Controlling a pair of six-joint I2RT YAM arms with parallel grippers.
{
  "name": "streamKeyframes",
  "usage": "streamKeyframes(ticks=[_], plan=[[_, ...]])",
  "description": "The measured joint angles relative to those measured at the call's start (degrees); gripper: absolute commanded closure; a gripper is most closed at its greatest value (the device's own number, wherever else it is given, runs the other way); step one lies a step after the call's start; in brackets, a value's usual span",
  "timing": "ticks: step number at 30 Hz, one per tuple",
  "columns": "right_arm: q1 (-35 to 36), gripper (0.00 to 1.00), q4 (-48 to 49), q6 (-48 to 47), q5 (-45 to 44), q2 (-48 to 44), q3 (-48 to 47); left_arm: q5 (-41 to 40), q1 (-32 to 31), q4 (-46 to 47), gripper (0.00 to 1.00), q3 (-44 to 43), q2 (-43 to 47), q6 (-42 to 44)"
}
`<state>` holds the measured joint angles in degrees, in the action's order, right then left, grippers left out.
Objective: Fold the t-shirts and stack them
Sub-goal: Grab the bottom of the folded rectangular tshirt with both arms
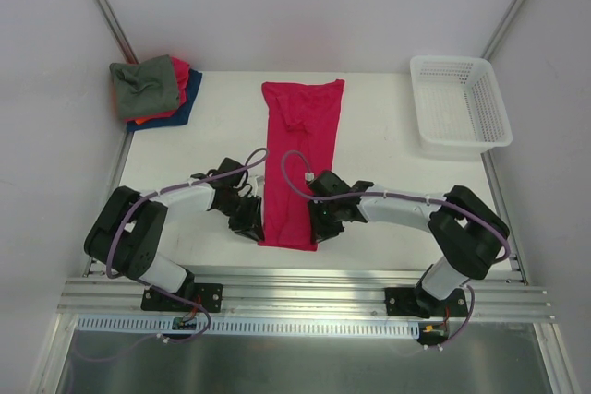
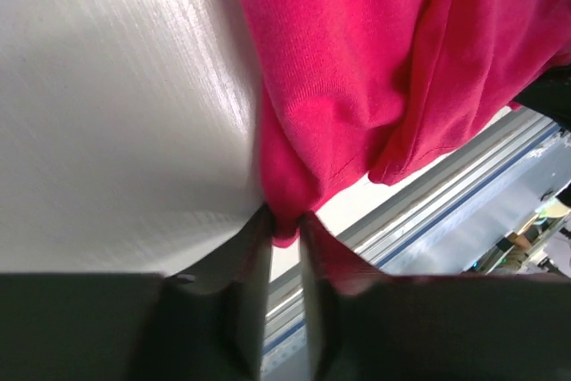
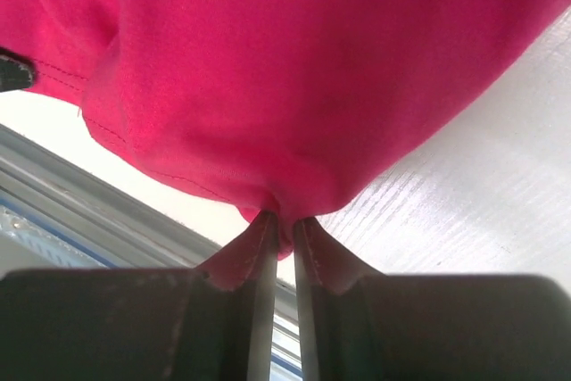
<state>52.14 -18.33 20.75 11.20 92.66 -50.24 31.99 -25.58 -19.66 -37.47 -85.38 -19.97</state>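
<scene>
Red shirt [image 1: 300,136] is laid out as a long narrow strip left of the basket [image 1: 459,142]. It starts about level with the basket and runs down toward the arms. Left gripper [image 2: 285,225] is pinching the strip's near-left corner and right gripper [image 3: 283,225] has the near-right one, each with a little nub of cloth squeezed between the fingers. Way further left of the basket there's a pile, grey-green shirt [image 1: 145,85] on top, blue shirt [image 1: 187,110] peeking out underneath.
</scene>
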Motion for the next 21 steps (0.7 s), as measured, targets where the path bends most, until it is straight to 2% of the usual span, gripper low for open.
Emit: streamKeyframes(ticks=[3, 4, 21], plan=[[0.0, 0.89, 0.2, -0.2, 0.3, -0.6, 0.4, 0.3, 0.0, 0.1, 0.99, 0.0, -0.9, 0.2], [0.0, 0.89, 0.2, -0.3, 0.4, -1.0, 0.6, 0.4, -0.1, 0.1, 1.00, -0.1, -1.2, 0.3], [0.2, 0.92, 0.6, -2.4, 1.8, -4.5, 2.1, 1.0, -0.7, -0.3, 1.00, -2.1, -1.2, 1.4]])
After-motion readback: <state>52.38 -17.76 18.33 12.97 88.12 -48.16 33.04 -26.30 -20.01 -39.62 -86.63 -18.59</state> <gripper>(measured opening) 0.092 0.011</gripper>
